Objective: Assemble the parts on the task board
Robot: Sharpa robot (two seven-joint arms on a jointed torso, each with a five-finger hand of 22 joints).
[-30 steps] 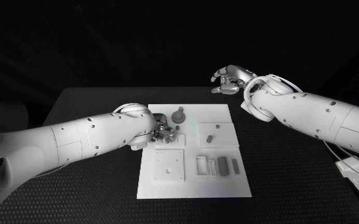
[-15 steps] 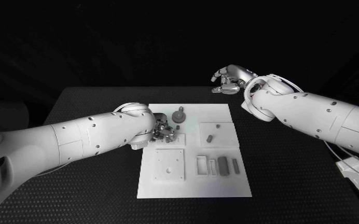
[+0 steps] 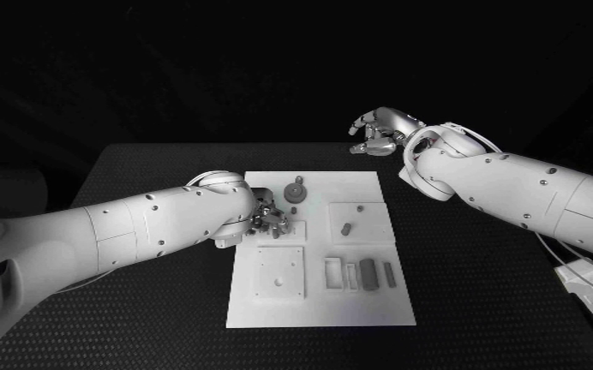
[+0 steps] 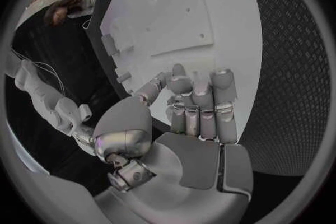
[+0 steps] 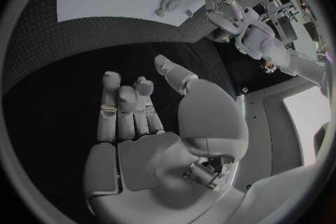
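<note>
Pretty clearly a robotics lab or test bench, not anyone's home: a black textured worktop [image 3: 148,173] against a blacked-out backdrop, with a white task board [image 3: 319,301] laid square in the middle, cut with neat recesses and holding small grey parts [image 3: 368,273]. Two white robot arms reach over it

Matt white task board [image 3: 371,183] on rough black table [image 3: 148,173]; glossy metallic left hand [image 4: 189,109].

head overhead; wrists close; all share task board [image 3: 371,183].
</note>
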